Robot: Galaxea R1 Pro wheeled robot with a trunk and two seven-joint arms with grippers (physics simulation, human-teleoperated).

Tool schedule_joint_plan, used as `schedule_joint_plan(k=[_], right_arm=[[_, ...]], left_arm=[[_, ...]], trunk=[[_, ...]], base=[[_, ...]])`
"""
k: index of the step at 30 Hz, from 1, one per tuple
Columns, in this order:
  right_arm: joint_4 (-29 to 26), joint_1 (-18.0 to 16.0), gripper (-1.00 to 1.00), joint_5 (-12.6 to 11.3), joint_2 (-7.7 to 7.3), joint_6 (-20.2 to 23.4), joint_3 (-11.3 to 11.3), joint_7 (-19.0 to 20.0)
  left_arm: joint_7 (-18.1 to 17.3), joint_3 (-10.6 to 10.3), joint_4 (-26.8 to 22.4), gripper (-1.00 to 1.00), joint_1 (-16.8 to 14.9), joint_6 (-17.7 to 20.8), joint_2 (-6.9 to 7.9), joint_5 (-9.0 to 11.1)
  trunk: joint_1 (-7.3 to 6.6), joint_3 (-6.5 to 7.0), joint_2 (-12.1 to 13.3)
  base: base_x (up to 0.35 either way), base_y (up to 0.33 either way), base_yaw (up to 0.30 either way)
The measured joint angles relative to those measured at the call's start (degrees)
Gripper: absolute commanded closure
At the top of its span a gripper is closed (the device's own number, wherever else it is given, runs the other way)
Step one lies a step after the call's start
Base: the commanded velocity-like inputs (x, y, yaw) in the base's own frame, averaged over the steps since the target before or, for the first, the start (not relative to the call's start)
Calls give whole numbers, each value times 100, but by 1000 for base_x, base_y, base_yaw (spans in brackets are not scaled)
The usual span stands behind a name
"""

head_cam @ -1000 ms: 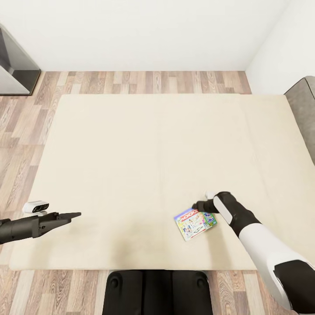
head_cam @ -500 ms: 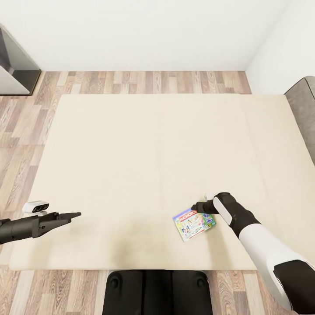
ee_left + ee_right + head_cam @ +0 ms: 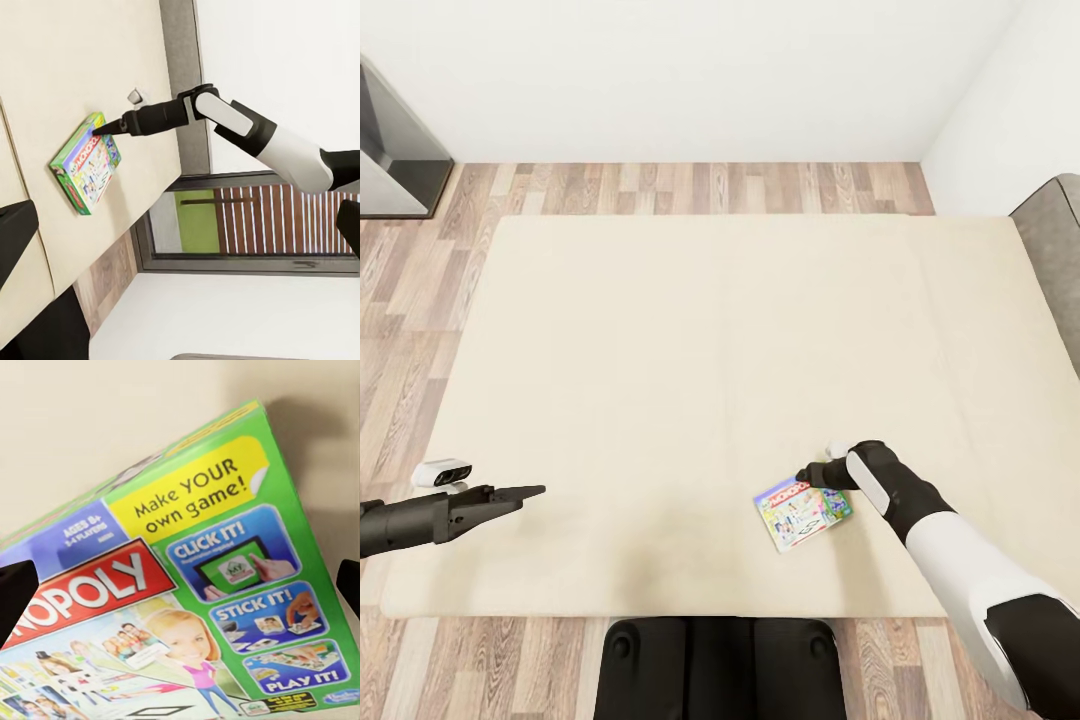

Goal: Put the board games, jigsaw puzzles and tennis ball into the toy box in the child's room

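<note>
Here, "Make YOUR own game!" Monopoly box (image 3: 187,607) beneath right claw (image 3: 807,472).

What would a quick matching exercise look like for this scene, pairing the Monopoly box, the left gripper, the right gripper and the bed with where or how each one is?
Things:
1. Monopoly box
2. left gripper
3. right gripper
4. bed

Descriptions:
A. cream surface bearing the game
B. at the game box's far edge
C. lying flat near the bed's near edge
D. over the bed's left part, far from the box

Pairs: 1-C, 2-D, 3-B, 4-A
</note>
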Motion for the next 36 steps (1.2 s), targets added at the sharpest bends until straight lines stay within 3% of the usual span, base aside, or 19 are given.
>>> schedule_joint_plan(k=[14,23,36], right_arm=[[-2,3,-100,56,-3,0,21,466],[-1,3,-100,328,22,-1,22,530],[46,3,-100,389,33,-1,36,545]], left_arm=[[0,0,0,-100,0,0,8,0],[0,0,0,-100,0,0,9,0],[0,0,0,-100,0,0,9,0]], trunk=[[0,49,0],[0,69,0],[0,72,0]], base=[[0,0,0],[0,0,0],[0,0,0]])
